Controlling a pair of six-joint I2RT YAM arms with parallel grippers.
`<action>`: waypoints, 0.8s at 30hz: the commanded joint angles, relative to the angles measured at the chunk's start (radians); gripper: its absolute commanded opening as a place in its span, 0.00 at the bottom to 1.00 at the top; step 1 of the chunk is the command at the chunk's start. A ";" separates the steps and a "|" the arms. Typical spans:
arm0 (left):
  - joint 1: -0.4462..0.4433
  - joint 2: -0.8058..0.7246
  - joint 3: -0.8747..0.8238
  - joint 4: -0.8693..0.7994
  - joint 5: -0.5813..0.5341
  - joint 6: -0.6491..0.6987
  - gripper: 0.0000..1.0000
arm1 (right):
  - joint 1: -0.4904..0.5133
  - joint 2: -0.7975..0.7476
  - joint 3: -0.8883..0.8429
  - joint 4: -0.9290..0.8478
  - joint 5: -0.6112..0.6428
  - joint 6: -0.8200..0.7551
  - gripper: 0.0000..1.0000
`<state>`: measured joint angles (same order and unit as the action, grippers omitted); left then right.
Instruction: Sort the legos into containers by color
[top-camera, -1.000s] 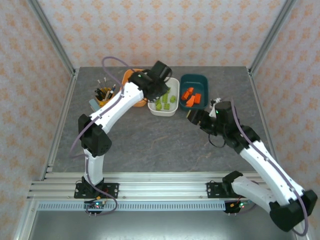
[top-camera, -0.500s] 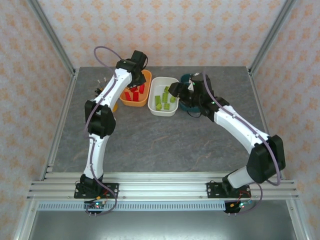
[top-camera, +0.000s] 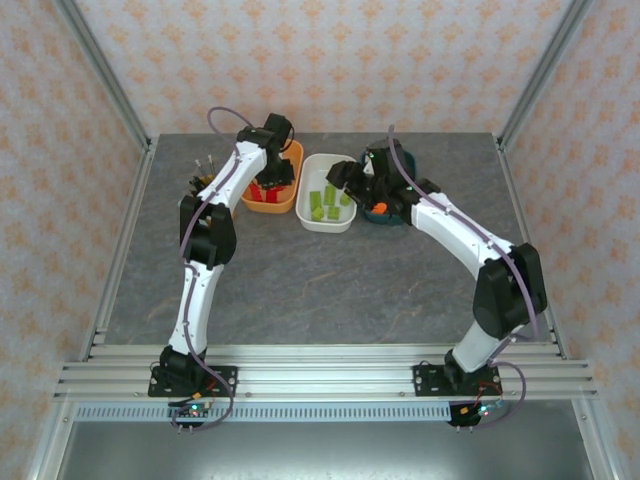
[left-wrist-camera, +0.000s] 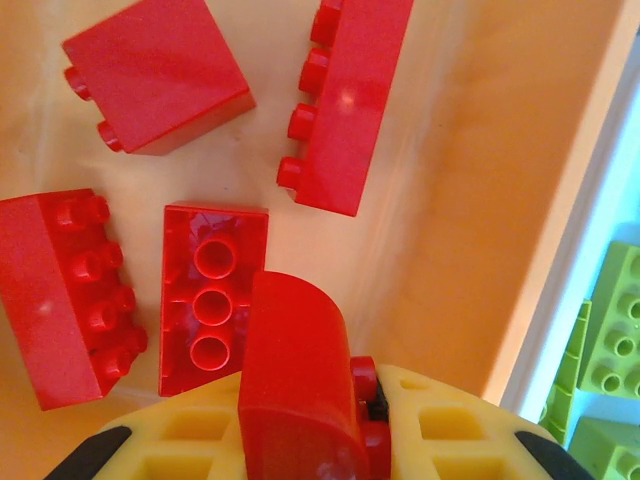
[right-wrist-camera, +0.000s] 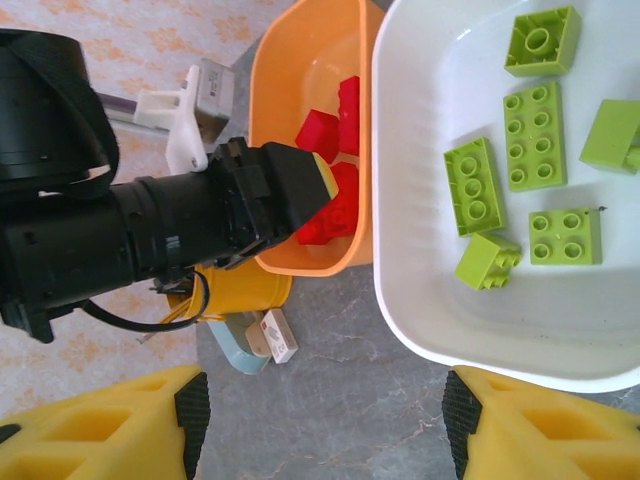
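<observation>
Our left gripper (left-wrist-camera: 315, 445) is clenched on a curved red brick (left-wrist-camera: 295, 370) just above the orange tub (left-wrist-camera: 470, 200), where four other red bricks (left-wrist-camera: 155, 70) lie. Our right gripper (right-wrist-camera: 320, 430) hangs released and empty at the edge of the white tub (right-wrist-camera: 420, 300), which holds the green bricks (right-wrist-camera: 535, 135).

White left arm (top-camera: 192, 305) and right arm (top-camera: 455, 225), black joints, thin purple cable (top-camera: 225, 112) looped along each, black bases (top-camera: 190, 378), yellow waffle-patterned jaws
</observation>
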<state>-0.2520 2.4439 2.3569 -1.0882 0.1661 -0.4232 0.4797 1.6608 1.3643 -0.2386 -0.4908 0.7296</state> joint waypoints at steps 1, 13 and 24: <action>0.001 0.026 0.001 -0.014 0.013 0.021 0.21 | 0.006 0.025 0.055 -0.048 -0.009 -0.011 0.65; -0.010 0.036 -0.010 -0.026 0.021 0.008 0.38 | 0.005 0.024 0.064 -0.087 0.001 -0.030 0.65; -0.056 -0.231 -0.141 -0.014 -0.085 -0.083 0.52 | 0.005 -0.067 0.166 -0.324 0.235 -0.203 0.68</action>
<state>-0.2832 2.3924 2.2780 -1.0920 0.1482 -0.4488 0.4808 1.6695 1.4803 -0.4397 -0.4023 0.6178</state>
